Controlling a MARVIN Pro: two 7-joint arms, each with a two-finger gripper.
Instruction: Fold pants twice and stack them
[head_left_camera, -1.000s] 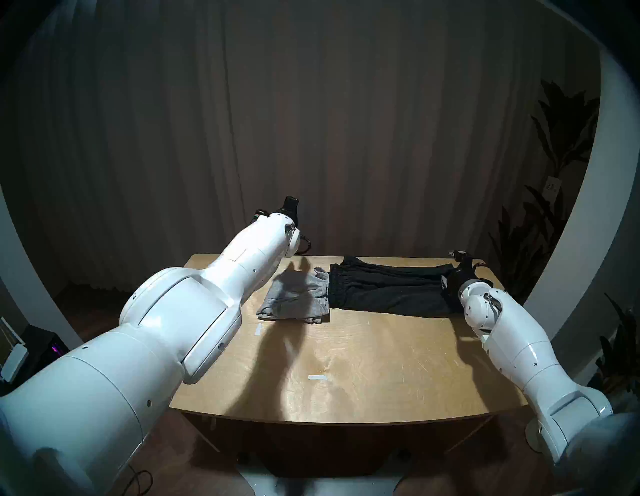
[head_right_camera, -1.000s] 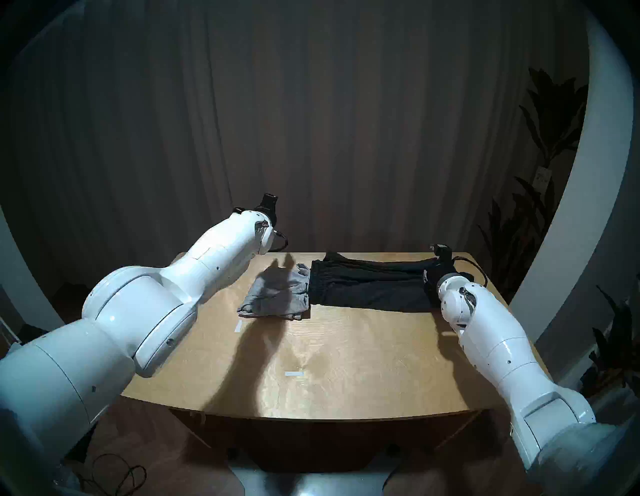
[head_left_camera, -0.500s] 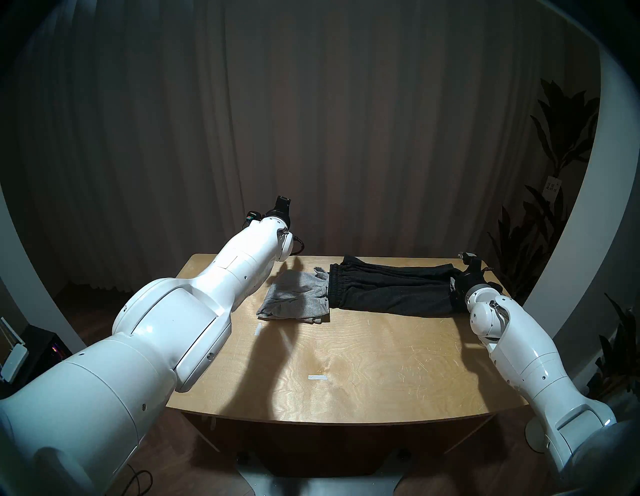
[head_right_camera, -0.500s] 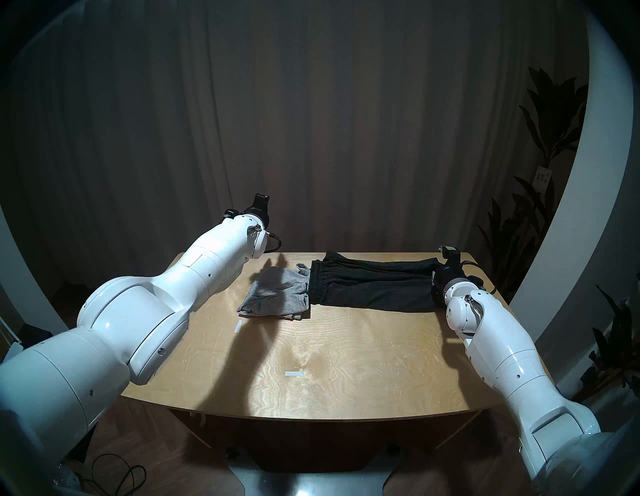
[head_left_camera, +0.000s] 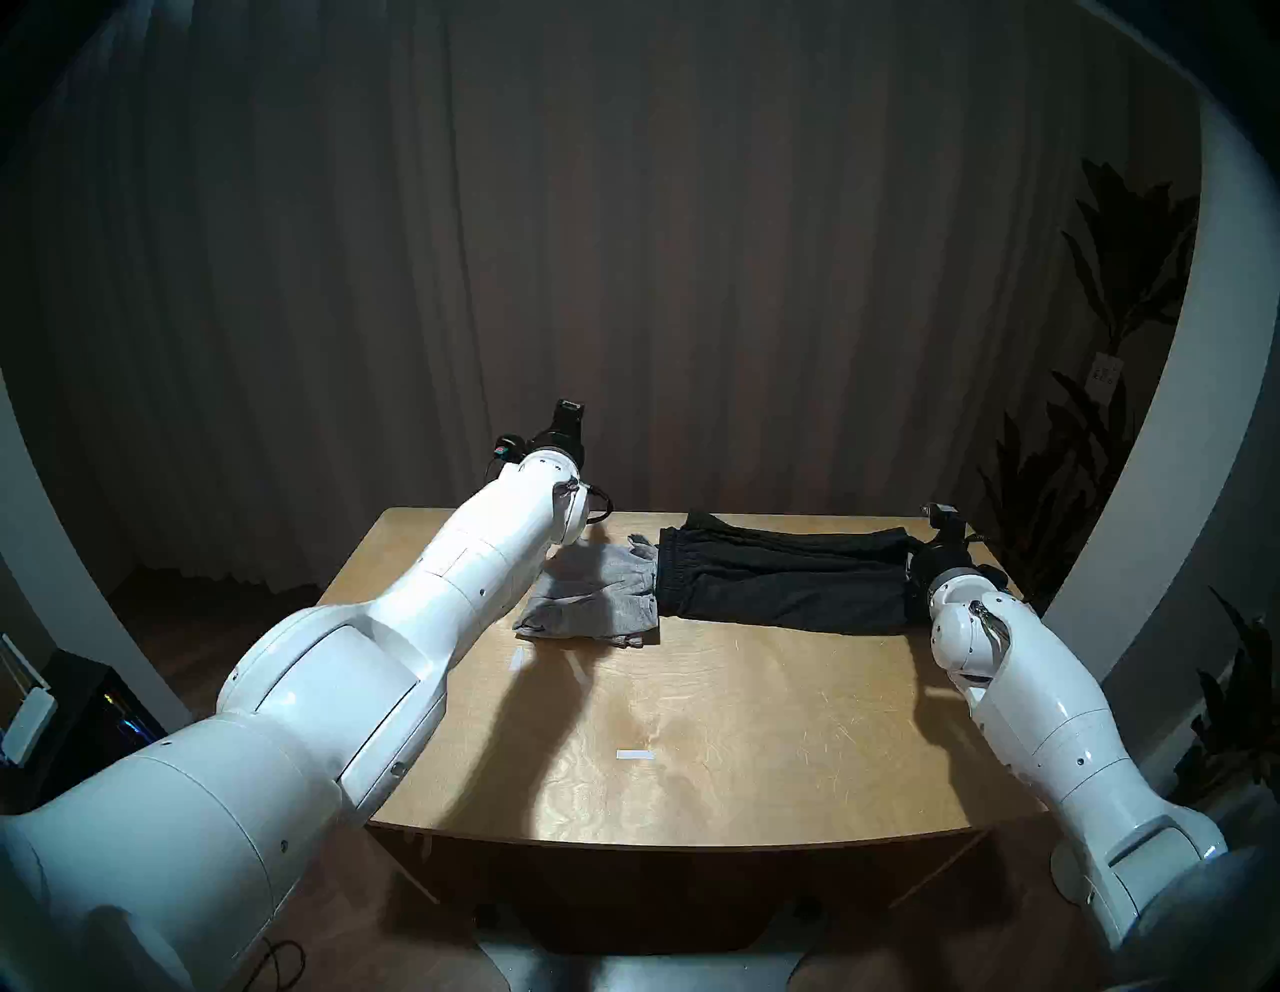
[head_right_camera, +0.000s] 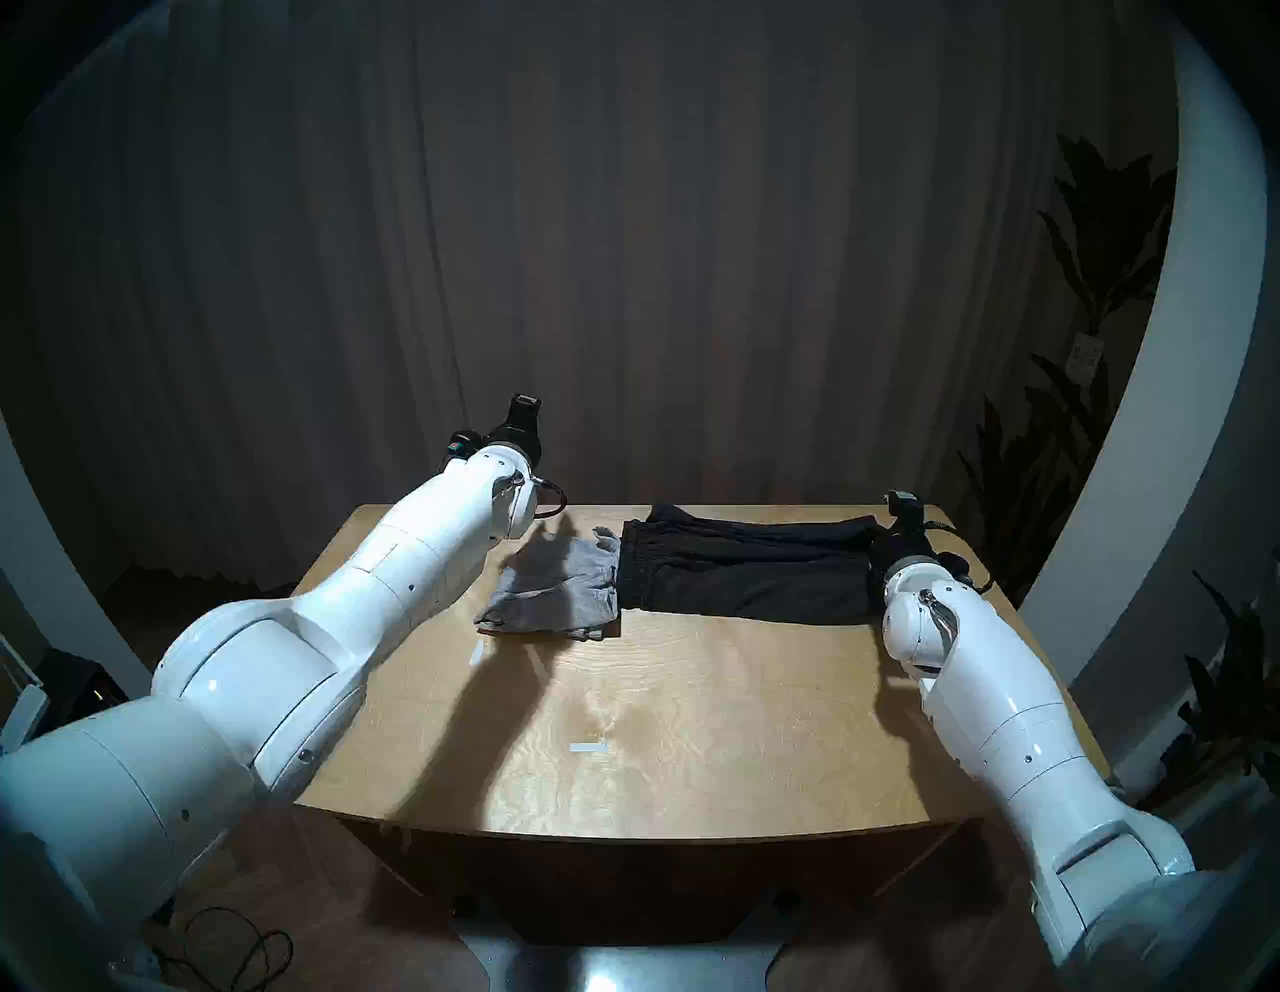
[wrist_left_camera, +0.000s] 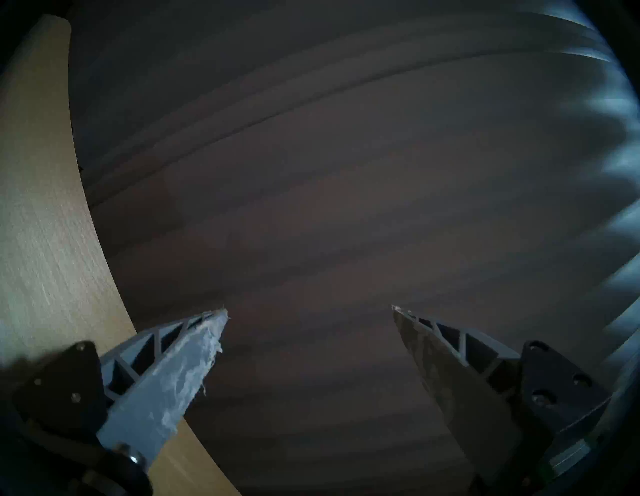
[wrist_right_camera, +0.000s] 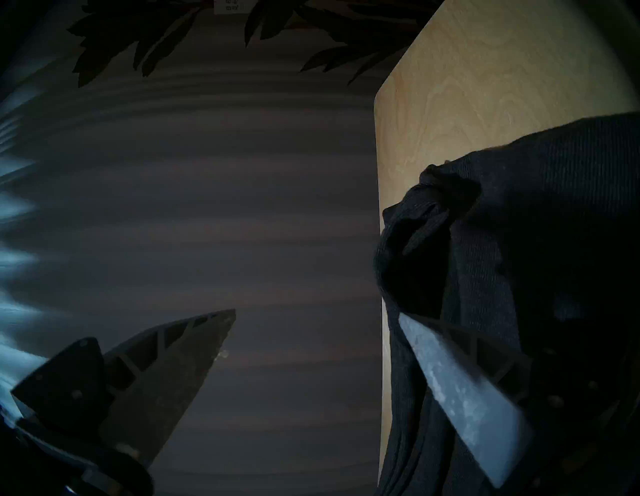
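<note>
The light grey shorts lie folded on the wooden table, back left of centre. The black shorts lie right beside them, stretched long toward the right with the waistband at their left end. My left gripper is open and empty, raised above the table's far edge, left of centre, and facing the curtain. My right gripper is open and empty at the right end of the black shorts. One of its fingers is above the black cloth.
Two white tape marks sit on the table, one near the centre front and one by the grey shorts. A dark curtain hangs close behind the table. Plants stand at the far right.
My left arm has swung a little left and back, so its shadow covers less of the grey shorts. My right wrist has shifted slightly right and back. Both pairs of shorts lie as before.
</note>
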